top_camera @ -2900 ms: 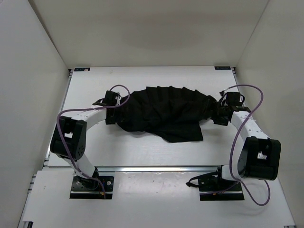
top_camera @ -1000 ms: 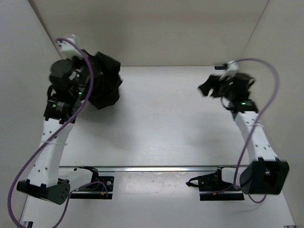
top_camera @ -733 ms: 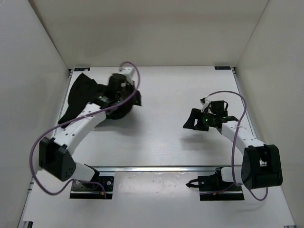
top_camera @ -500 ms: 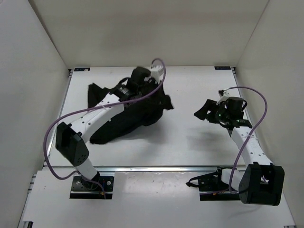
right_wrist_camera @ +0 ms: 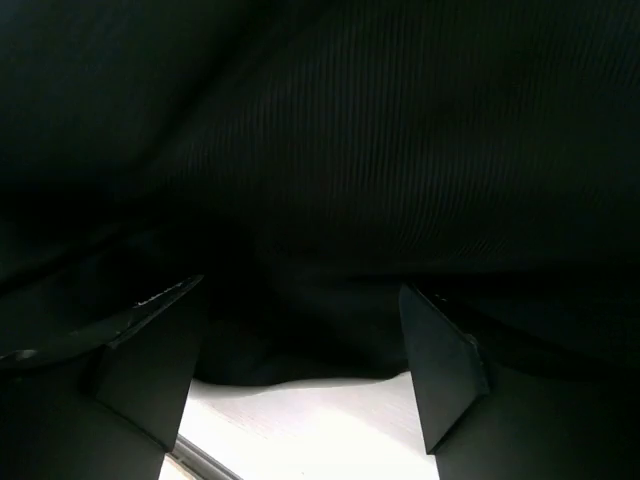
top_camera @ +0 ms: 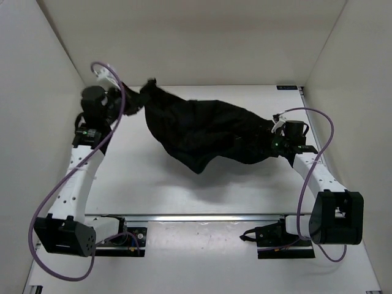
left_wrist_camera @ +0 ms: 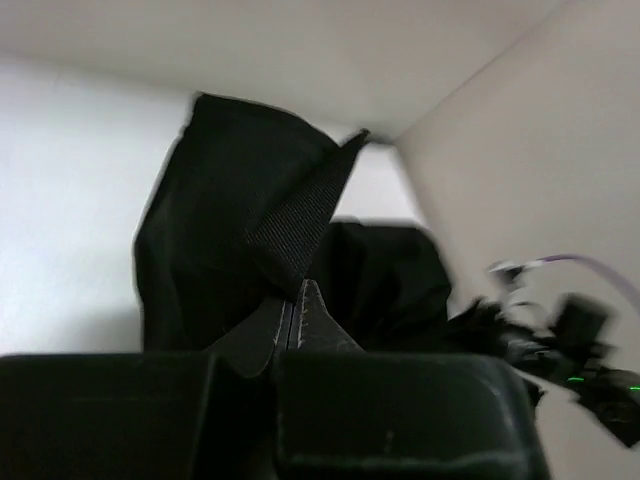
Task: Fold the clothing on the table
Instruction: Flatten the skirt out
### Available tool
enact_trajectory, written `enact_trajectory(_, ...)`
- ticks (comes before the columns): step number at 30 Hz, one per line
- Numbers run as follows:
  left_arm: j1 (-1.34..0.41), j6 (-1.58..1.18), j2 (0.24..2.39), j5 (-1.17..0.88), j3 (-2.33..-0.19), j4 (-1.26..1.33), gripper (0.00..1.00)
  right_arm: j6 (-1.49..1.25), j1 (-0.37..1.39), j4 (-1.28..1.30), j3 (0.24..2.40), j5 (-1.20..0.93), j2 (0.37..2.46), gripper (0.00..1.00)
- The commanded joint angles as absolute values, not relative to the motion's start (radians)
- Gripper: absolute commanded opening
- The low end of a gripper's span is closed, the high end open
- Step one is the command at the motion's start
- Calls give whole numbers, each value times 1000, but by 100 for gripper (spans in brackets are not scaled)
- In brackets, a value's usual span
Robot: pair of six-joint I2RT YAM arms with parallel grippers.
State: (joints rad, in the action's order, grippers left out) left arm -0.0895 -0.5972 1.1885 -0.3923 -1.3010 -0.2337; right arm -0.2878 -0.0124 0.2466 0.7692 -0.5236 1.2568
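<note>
The black clothing (top_camera: 208, 131) hangs stretched across the white table (top_camera: 153, 184), from a raised corner at the upper left down to the right side. My left gripper (top_camera: 135, 101) is lifted at the far left and shut on that corner. In the left wrist view its jaws (left_wrist_camera: 294, 300) pinch a woven edge of the clothing (left_wrist_camera: 235, 220). My right gripper (top_camera: 271, 142) sits low at the cloth's right end. In the right wrist view its fingers (right_wrist_camera: 150, 345) stand wide apart with the clothing (right_wrist_camera: 330, 150) bunched ahead of them, just above the table (right_wrist_camera: 300, 425).
White walls close in the table on the left, back and right. A silver rail (top_camera: 202, 217) runs along the near edge, with both arm bases in front of it. Purple cables loop off each arm.
My left arm has swung back to the far left and lifted, drawing the clothing out across the table. My right gripper has moved in to the cloth's right end and its jaws stand slightly narrower.
</note>
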Motion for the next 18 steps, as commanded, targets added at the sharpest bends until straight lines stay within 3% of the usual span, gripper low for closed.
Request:
enact_trajectory(1, -100, -543, 1215, -207, -1078, -335, 0, -259, -8, 236, 775, -509, 1273, 74)
enact_trajectory(8, -126, -459, 1157, -140, -845, -339, 0, -239, -17, 232, 749, -439, 1328, 79)
enact_trajectory(18, -140, -408, 1206, -161, -787, -342, 0, -298, -40, 218, 819, -327, 1469, 79)
